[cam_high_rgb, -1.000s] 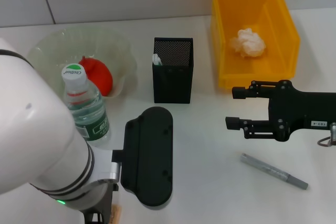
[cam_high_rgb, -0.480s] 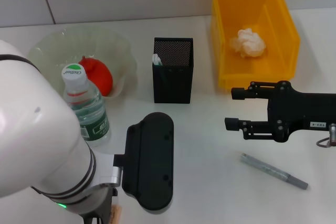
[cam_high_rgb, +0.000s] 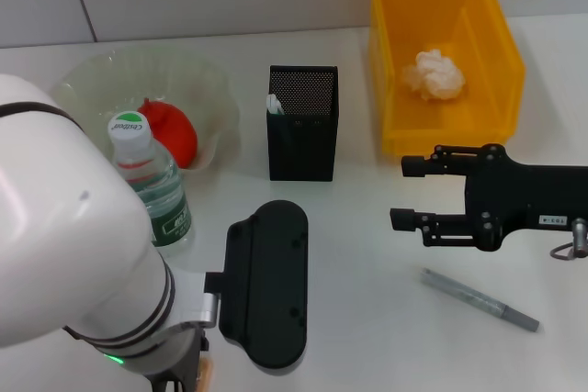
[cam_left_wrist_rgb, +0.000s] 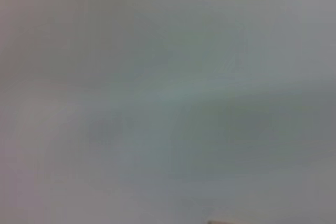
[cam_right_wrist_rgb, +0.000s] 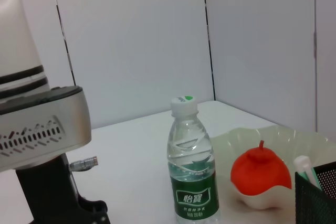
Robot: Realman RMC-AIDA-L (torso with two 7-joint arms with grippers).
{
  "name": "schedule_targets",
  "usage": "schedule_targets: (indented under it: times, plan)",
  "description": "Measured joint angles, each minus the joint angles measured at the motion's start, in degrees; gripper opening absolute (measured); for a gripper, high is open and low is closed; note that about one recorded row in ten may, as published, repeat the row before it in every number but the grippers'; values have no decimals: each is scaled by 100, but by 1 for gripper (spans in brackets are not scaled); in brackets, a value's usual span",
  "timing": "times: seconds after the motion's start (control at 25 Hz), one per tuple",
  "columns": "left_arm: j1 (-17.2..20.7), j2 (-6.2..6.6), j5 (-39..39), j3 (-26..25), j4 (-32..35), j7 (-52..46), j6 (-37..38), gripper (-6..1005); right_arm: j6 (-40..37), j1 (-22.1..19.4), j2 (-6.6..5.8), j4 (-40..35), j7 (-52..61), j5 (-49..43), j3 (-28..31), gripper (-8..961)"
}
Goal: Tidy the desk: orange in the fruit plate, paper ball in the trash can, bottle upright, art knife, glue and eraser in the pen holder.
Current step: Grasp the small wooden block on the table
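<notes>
Lying in the fruit plate [cam_high_rgb: 211,89] at far left: the orange [cam_high_rgb: 171,131]. Standing upright just near of it: the bottle [cam_high_rgb: 150,184]. Sitting in the trash can [cam_high_rgb: 496,43] at far right: the paper ball [cam_high_rgb: 434,75]. Standing between them: the pen holder [cam_high_rgb: 302,123]. Hovering near the trash can, fingers spread wide, gripping nothing: right gripper [cam_high_rgb: 404,192]. Lying nearer: grey art knife [cam_high_rgb: 480,299]. Reaching down at near left: left arm [cam_high_rgb: 83,273], grip impossible to tell.

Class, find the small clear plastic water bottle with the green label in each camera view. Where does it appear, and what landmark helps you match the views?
Head view: small clear plastic water bottle stands upright at left, before the pale-green ruffled bowl.
Left wrist view: not visible.
Right wrist view: bottle stands upright at centre.
Shared landmark: red-orange fruit in the bowl, beside the bottle.
</notes>
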Motion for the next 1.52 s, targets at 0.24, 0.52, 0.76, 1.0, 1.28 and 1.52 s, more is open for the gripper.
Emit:
schedule_targets:
  times: [0.24, 0.52, 0.76, 1.0, 1.28, 1.52]
  plan:
    - [-14, 0, -2, 2, -70, 39, -72, 648, 0, 9, 0, 12, -39, 1, 4, 711]
    - [-102, 0, -1, 2, -253, 65, -132, 648, 1, 15, 0, 12, -47, 6, 3, 711]
    - [-144, 0, 1, 2, -361, 77, -180, 649, 7, 21, 0, 11, -46, 9, 0, 711]
    - [-143, 0, 5, 1, -373, 81, -164, 649, 9, 26, 0, 11, -41, 8, 2, 711]
    - [-153, 0, 1, 1, -344, 80, -40, 649, 9, 32, 0, 11, -30, 8, -8, 711]
    - [-230, 0, -212, -4, -273, 53, 98, 649, 8, 32, 7, 11, -28, 8, -1, 711]
